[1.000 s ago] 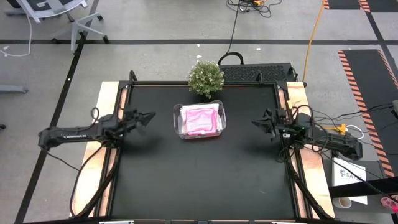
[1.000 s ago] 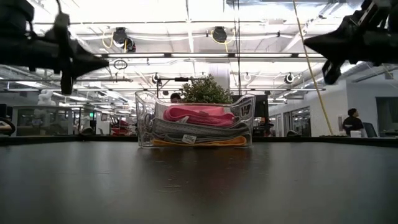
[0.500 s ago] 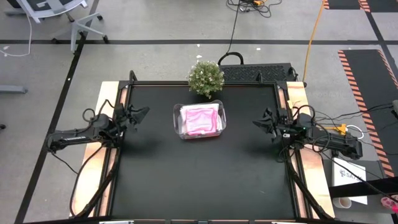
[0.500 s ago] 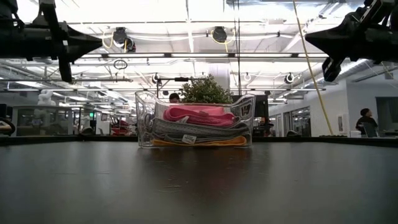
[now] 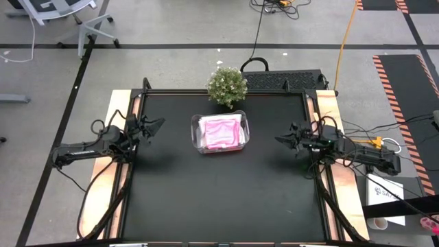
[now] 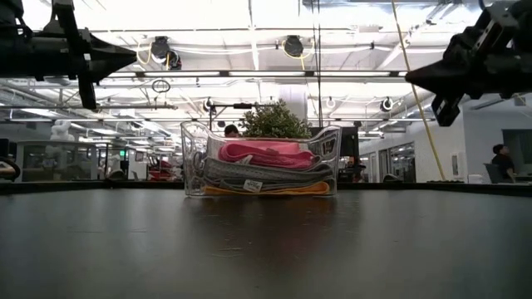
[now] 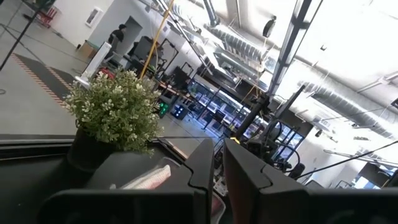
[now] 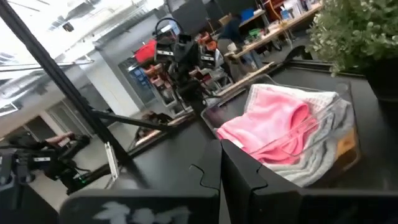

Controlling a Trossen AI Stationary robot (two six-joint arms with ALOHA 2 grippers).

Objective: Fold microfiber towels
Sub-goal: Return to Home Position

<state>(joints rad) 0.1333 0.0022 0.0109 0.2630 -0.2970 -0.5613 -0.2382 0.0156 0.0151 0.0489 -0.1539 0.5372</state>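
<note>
Since the microfiber towels (image 5: 221,132) lie stacked, pink topmost, in the clear tub (image 5: 197,134) toward the counter's (image 5: 219,195) far edge, left gripper (image 5: 156,123) and right gripper (image 5: 281,139) hang clenched, empty, by opposite side edges, likely parked.

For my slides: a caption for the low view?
Clear tub of stacked pink, grey and orange towels on the table; left gripper and right gripper hang above.

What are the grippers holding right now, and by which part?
Nothing. The left gripper and the right gripper are both shut and empty, off to either side of the bin, where the towels lie stacked.
</note>
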